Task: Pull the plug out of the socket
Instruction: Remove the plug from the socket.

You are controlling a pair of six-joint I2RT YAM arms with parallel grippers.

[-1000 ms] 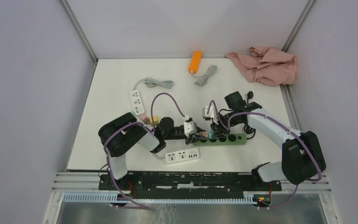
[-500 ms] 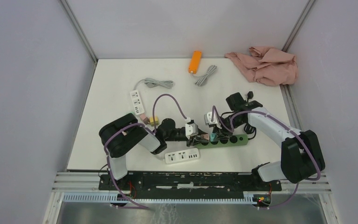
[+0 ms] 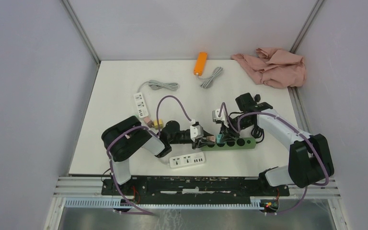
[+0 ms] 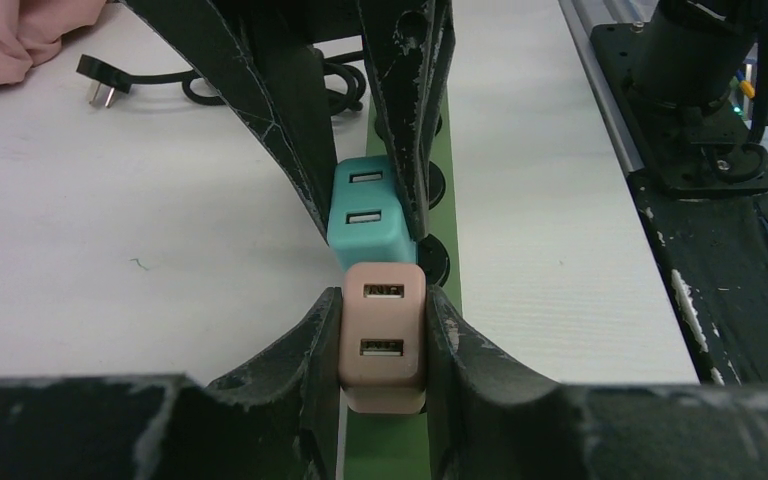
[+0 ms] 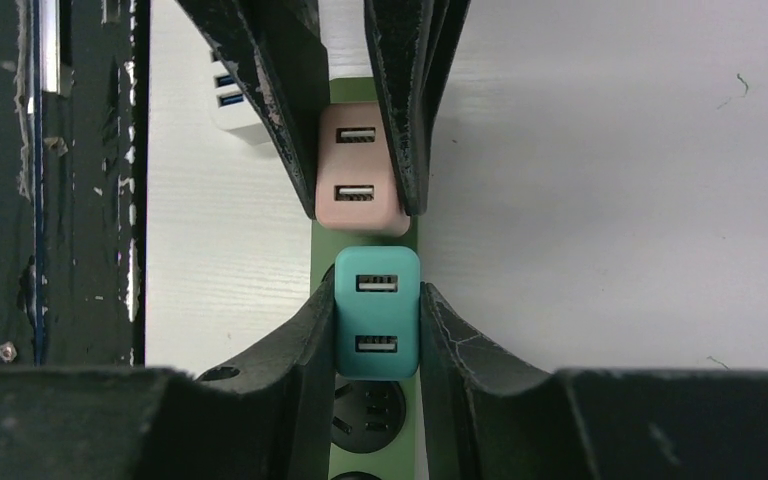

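Left wrist: pink plug [image 4: 382, 345] is clamped between the jaws of the left gripper [image 4: 382, 312], seated on the strip [image 4: 385, 455]. Teal plug [image 5: 377, 312], just beside it, is clamped by the right gripper [image 5: 377, 300].

A crumpled pink fabric cloth [image 3: 274, 66] is heaped in the far right corner. An orange rectangular plastic block [image 3: 200, 63] is laid just beside a coiled grey cable [image 3: 212, 76].
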